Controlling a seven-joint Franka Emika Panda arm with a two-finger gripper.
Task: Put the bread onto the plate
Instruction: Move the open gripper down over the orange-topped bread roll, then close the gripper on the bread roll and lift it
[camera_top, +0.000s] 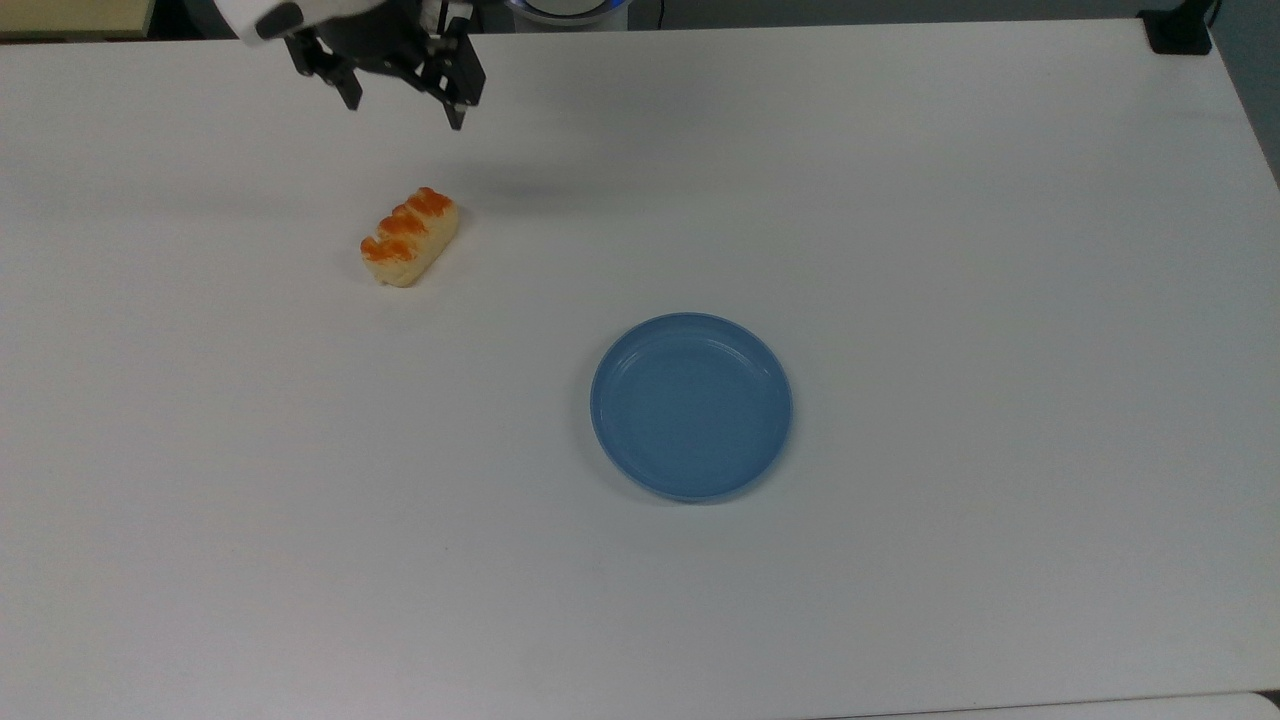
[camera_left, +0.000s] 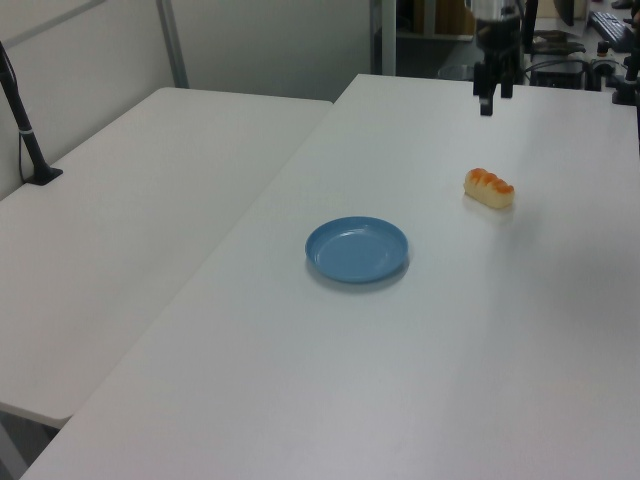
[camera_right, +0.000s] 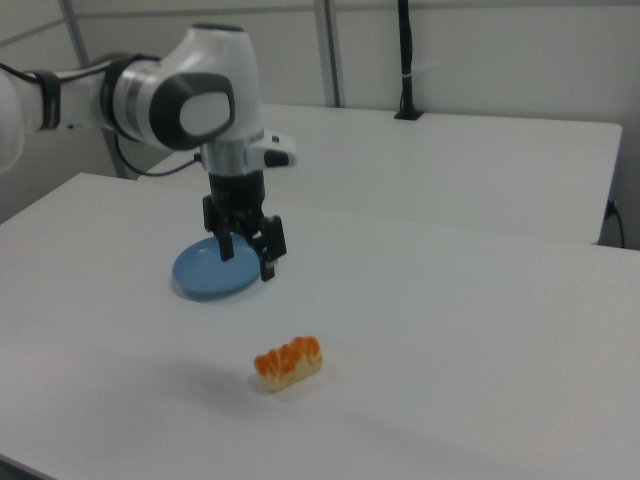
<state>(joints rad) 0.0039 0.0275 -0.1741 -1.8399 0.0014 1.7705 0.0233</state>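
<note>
Nothing of the job is done yet, as far as can be judged: the bread (camera_top: 410, 237) lies on the white surface (camera_top: 900, 250), well apart from the plate (camera_top: 691, 405), and the plate holds nothing. Taking the bread as the landmark, the tool (camera_top: 402, 97) hangs in the air above the surface and off to one side of the loaf, toward the top view's upper edge; in the right view the tool (camera_right: 247, 250) is raised clear of the bread (camera_right: 288, 362), with no contact between them. Its two fingers stand spread apart, with a clear gap between them, and grip nothing. What is left, then, is the whole sequence: bring the tool over the loaf, lower it, close on the bread, carry it to the plate and let go there. The bread is a small oblong loaf, pale yellow along its sides, with a row of lumpy orange-brown glazed segments on top; it lies flat and at a slant in the top view. From the bread, the plate lies toward the top view's lower right; it is round, shallow and plain blue with a raised rim, much wider than the loaf is long.
</note>
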